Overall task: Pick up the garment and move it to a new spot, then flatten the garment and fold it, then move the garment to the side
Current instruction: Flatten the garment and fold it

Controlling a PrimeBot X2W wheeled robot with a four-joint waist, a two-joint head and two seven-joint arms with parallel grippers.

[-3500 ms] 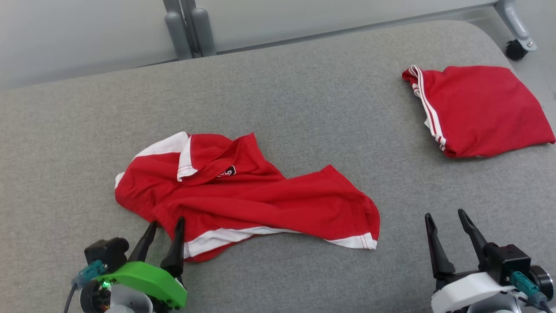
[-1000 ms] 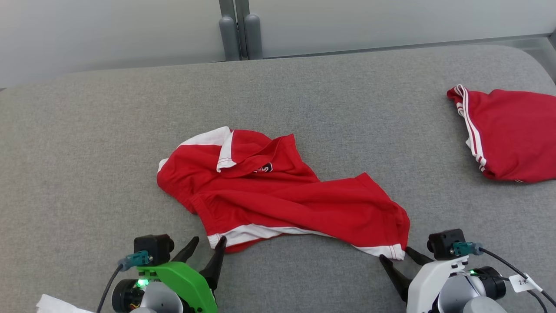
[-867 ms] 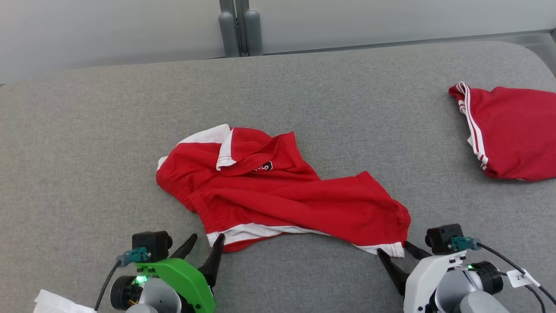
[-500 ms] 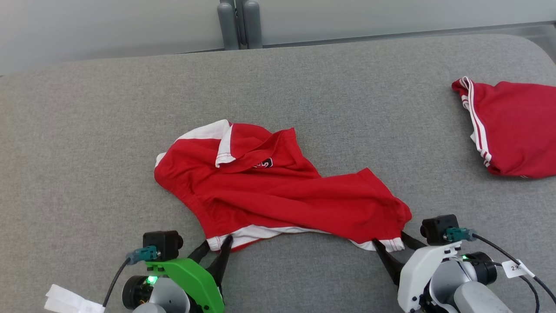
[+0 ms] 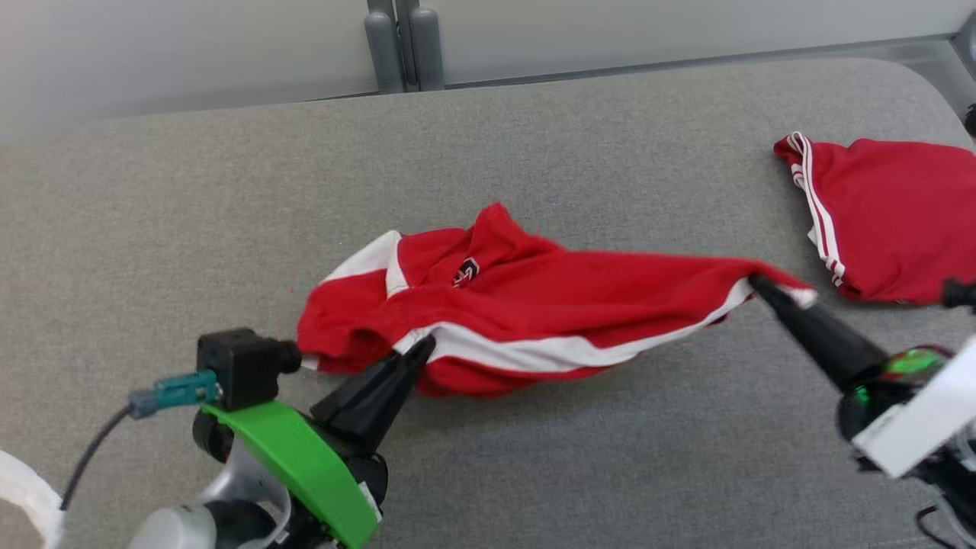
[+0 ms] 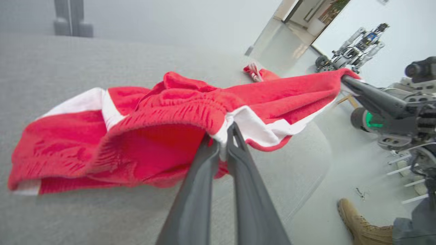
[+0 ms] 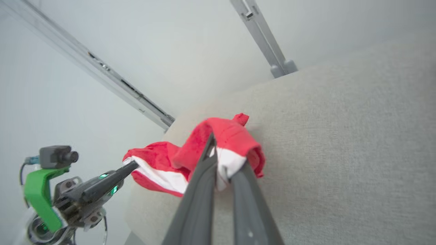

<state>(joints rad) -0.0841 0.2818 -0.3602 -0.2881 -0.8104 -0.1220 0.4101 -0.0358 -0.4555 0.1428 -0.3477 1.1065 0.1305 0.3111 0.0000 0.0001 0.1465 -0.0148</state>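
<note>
1. Near the middle of the grey worktop point(image 5: 229, 191), the garment point(image 5: 549, 297) is strung between the two claws. The head view takes in its whole span, plus a second red piece point(image 5: 900, 213) lying folded well apart at the right.
2. From the left wrist, other things show: a tan boot point(image 6: 357, 221) on the floor past the worktop's rounded corner, and another robot point(image 6: 354, 47) far off by a pale wall.
3. The right wrist view looks back along the cloth to the left arm's green bracket point(image 7: 37, 190), with a slanted metal rail point(image 7: 112, 81) behind it.
4. The left claw point(image 5: 423, 349) is pinched tight on the white hem at the garment's near left end. In the head view its fingers slant up and to the right.
5. The right claw point(image 5: 756, 284) is clamped on the white-trimmed corner at the far right end. Its fingers slant up and to the left, lifted off the worktop.
6. The garment is soft red knit with white bands and a small dark badge point(image 5: 465, 271). It is bunched and creased at the left, where it rests on the worktop, and pulled into a taut ridge towards the right.
7. The worktop is padded and covered in coarse grey weave, with rounded edges. Both claws have long, dark, tapering fingers.
</note>
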